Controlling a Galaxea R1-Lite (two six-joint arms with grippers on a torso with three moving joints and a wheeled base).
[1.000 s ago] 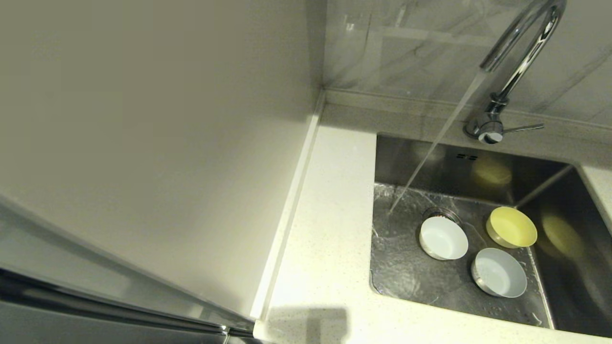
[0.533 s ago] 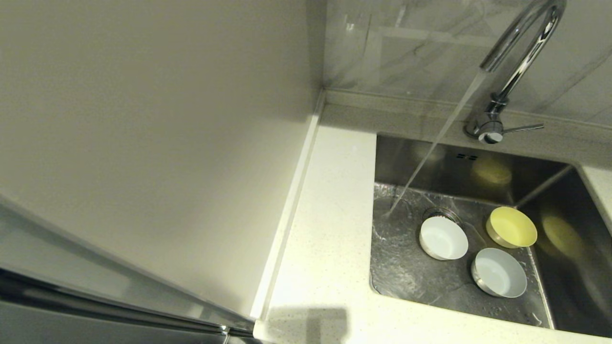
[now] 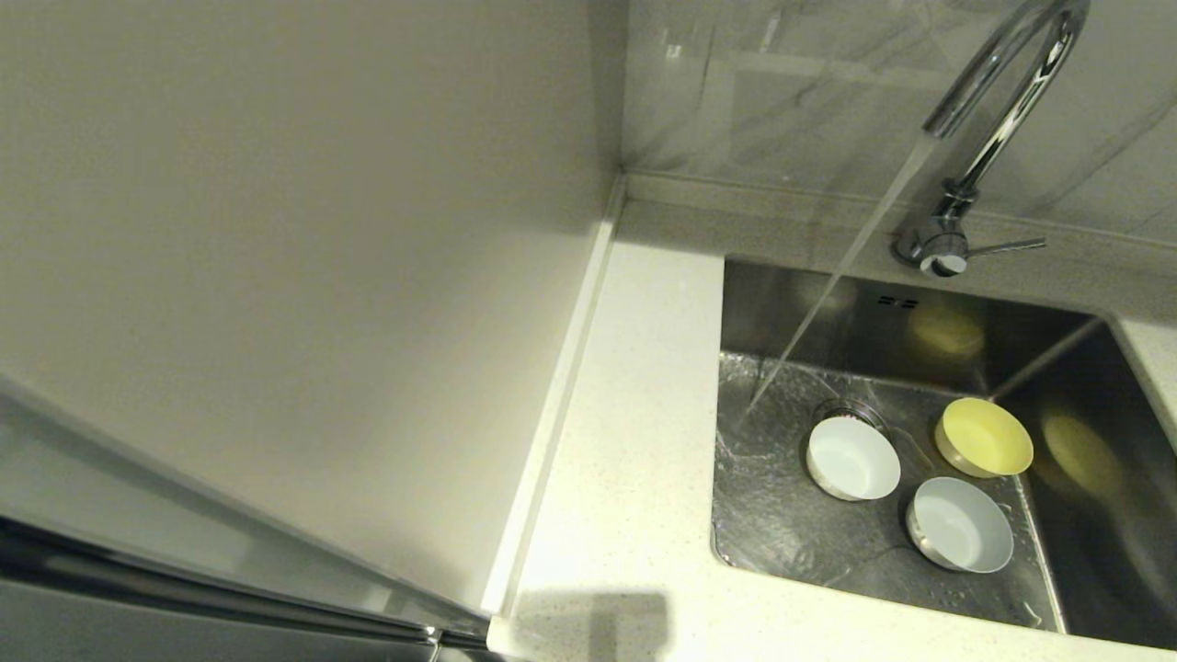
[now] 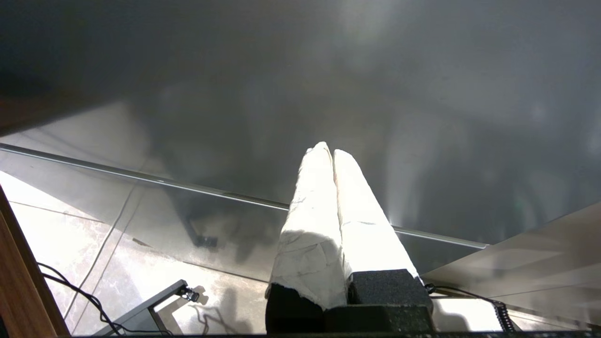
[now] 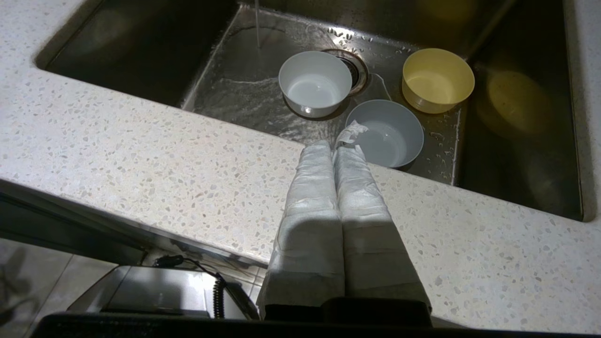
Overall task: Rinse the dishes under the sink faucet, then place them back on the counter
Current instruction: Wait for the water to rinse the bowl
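Down on the sink (image 3: 1057, 368) floor sit all three dishes: white bowl (image 3: 853, 458) at the centre over the drain, yellow bowl (image 3: 984, 437) at its 3 o'clock, bluish bowl (image 3: 959, 524) at 5 o'clock. Water from the faucet (image 3: 998, 101) lands at the white bowl's 10 o'clock, missing every dish. My right hand (image 5: 335, 150) hovers over the bench (image 3: 625, 515) edge, fingers pressed together, holding nothing. My left hand (image 4: 332, 152) is parked low, pinched closed and empty. I judge the wet rims could slip from my padded fingers, and a bowl tipped under the stream could splash onto the bench.
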